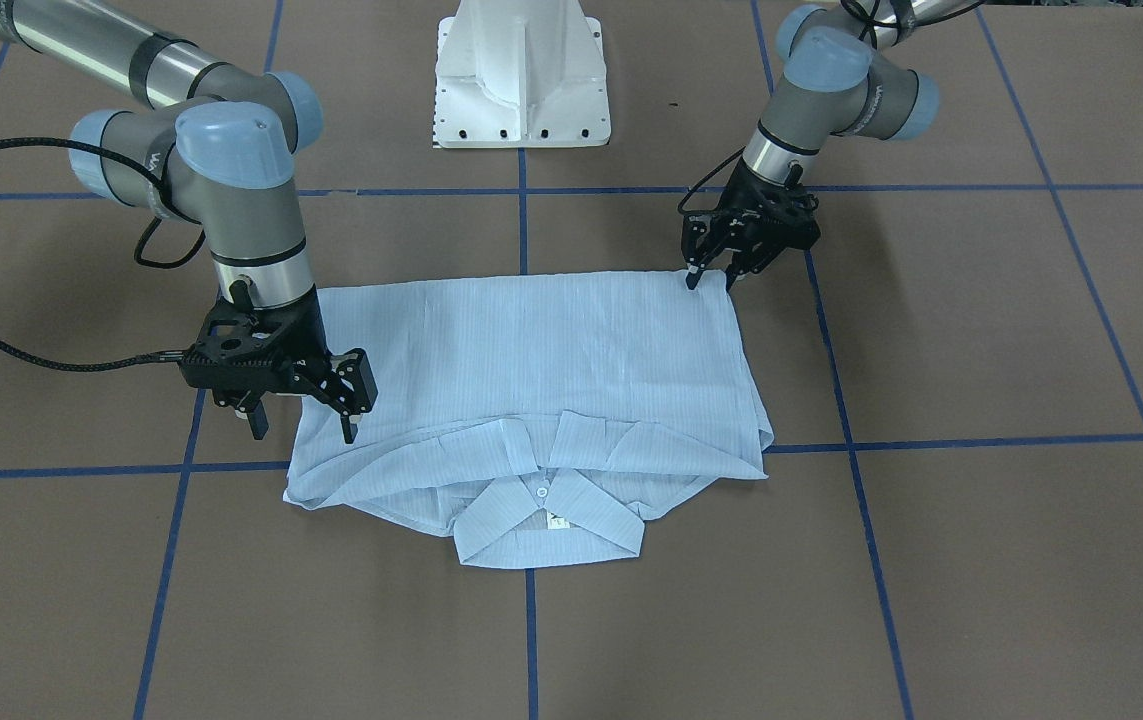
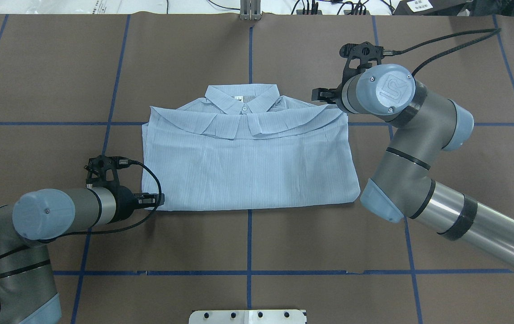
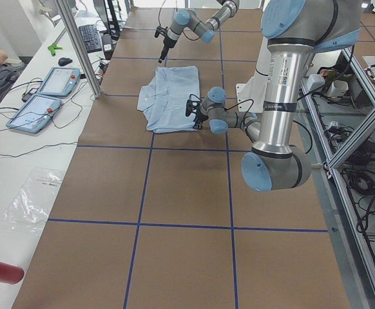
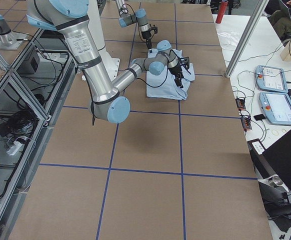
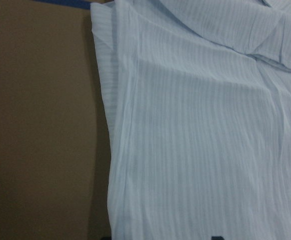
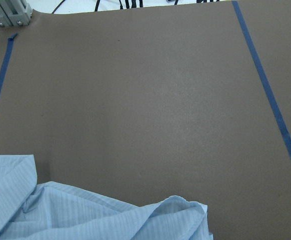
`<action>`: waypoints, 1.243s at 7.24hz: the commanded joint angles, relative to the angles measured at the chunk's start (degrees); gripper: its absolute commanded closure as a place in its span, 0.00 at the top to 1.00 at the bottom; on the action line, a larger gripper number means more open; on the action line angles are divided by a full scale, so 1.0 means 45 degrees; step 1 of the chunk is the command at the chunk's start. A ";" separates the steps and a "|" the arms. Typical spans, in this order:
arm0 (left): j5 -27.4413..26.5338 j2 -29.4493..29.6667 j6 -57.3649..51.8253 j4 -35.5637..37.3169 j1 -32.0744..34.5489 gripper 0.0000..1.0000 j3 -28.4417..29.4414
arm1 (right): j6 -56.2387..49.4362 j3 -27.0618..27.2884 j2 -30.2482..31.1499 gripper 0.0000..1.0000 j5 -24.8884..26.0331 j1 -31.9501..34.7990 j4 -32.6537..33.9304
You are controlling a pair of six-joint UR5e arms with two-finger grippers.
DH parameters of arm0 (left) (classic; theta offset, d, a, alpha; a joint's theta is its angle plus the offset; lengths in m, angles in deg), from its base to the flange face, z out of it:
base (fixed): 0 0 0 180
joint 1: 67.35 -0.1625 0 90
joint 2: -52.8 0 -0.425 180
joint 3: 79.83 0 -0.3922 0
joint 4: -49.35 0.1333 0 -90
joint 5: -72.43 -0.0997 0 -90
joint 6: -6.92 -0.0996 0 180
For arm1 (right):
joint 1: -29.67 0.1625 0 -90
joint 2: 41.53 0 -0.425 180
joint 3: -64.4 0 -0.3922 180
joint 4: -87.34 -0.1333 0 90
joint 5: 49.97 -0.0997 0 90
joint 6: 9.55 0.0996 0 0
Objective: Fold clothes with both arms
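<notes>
Shows the pale-blue striped shirt [image 2: 248, 166] lying flat in the middle of the overhead frame on the brown table [image 2: 50, 67], folded into a rough rectangle with the collar [image 2: 243, 96] toward the top edge. Places the left gripper [image 1: 712, 280] in the upper right of the front-facing view, at the shirt's upper right corner, jaws apart, one fingertip touching the cloth edge, the other just beside it, gripping nothing. Puts the right gripper [image 1: 303, 428] left of centre in that view, jaws wide apart and empty, one finger over the shirt's side edge, the other over bare table.
</notes>
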State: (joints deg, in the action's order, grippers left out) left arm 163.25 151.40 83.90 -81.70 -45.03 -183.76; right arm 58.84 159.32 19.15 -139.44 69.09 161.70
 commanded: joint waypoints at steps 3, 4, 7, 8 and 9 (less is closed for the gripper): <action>-0.0083 -0.0172 -0.0230 0.0058 0.0097 0.00 -0.0167 | 0.0019 0.0000 -0.0027 1.00 0.0000 -0.0030 -0.0020; -0.0083 -0.0347 -0.1256 0.0058 0.0698 0.00 -0.0070 | 0.0058 0.0000 -0.0027 1.00 0.0000 -0.0049 -0.0020; -0.0063 0.0387 -0.4285 0.0078 0.3916 0.00 0.1795 | 0.0175 0.0000 -0.0066 1.00 -0.0019 -0.0147 -0.0020; -0.0063 0.2288 -0.4913 0.0078 0.5010 0.00 0.3952 | 0.0175 0.0019 -0.0125 1.00 0.0000 -0.0166 -0.0020; -0.0083 0.4357 -0.5035 0.0001 0.5871 0.00 0.6642 | 0.0195 0.0020 -0.0164 1.00 0.0000 -0.0205 -0.0020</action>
State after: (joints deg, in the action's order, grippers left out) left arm 162.95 160.67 63.31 -81.43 -24.04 -167.06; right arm 59.62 159.37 18.65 -139.47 68.36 161.61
